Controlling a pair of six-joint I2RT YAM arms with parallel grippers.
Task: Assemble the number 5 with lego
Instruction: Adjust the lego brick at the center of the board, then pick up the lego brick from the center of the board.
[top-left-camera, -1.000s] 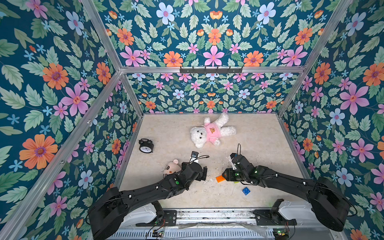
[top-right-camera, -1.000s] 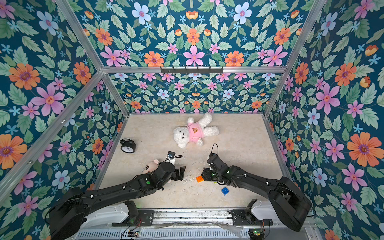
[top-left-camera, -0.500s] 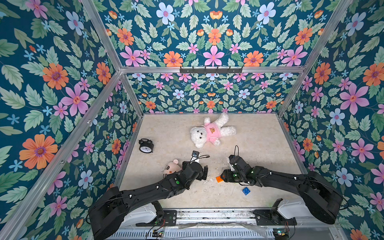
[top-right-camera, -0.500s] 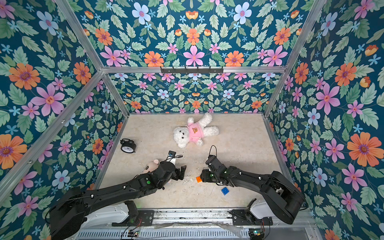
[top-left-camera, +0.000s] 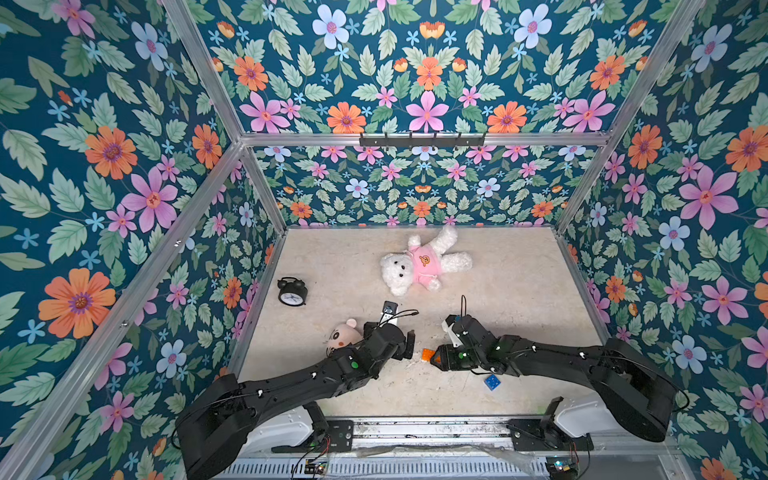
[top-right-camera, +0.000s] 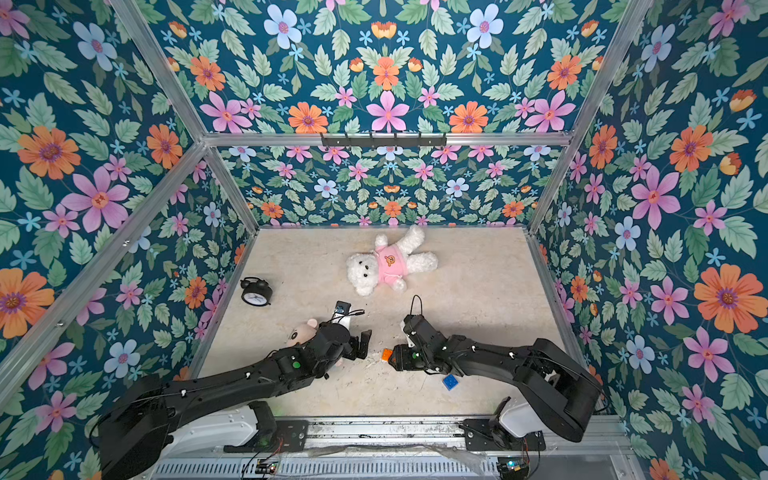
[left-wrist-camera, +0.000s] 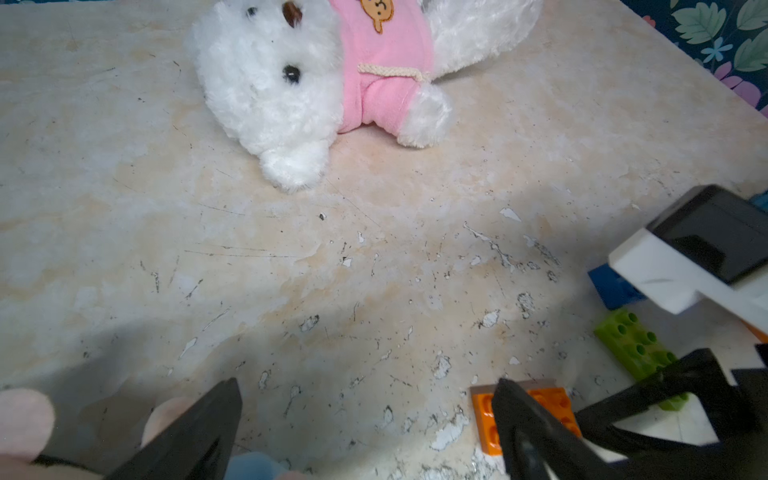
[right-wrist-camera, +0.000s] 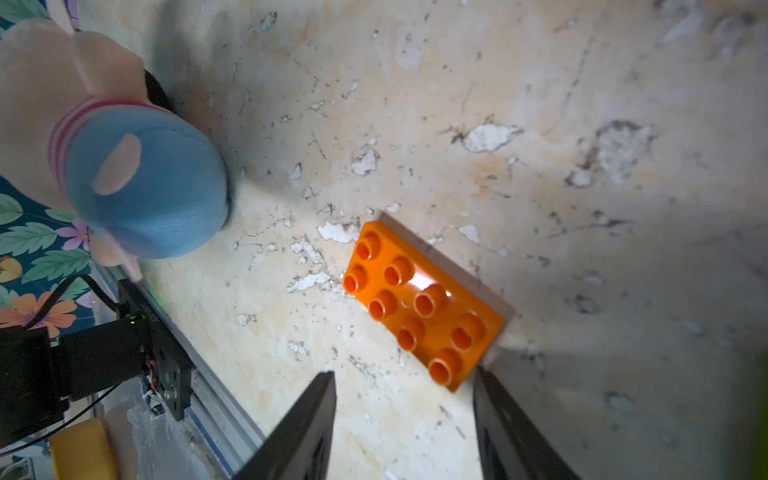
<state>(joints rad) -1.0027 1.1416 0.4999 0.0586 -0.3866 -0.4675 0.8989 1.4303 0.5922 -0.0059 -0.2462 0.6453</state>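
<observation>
- My right gripper (right-wrist-camera: 404, 372) has slid toward an orange brick (right-wrist-camera: 424, 307), jaws apart, empty.
- My left gripper (left-wrist-camera: 368, 380): spread wide.
- One lime green brick (left-wrist-camera: 636, 345), one blue brick (top-left-camera: 492, 381) near the table's (top-left-camera: 519, 282) front edge.

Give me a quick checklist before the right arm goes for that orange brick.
1. Right gripper open and empty: ok.
2. Orange brick flat on the table, studs up: ok.
3. Orange brick between the right jaws: not ok; it lies just ahead of them, skewed to them.
4. Left gripper open and empty: ok.
5. Left gripper clear of the orange brick: cannot tell; one finger overlaps it in the left wrist view.
6. Green brick and blue brick lying unjoined on the table: ok.
</observation>
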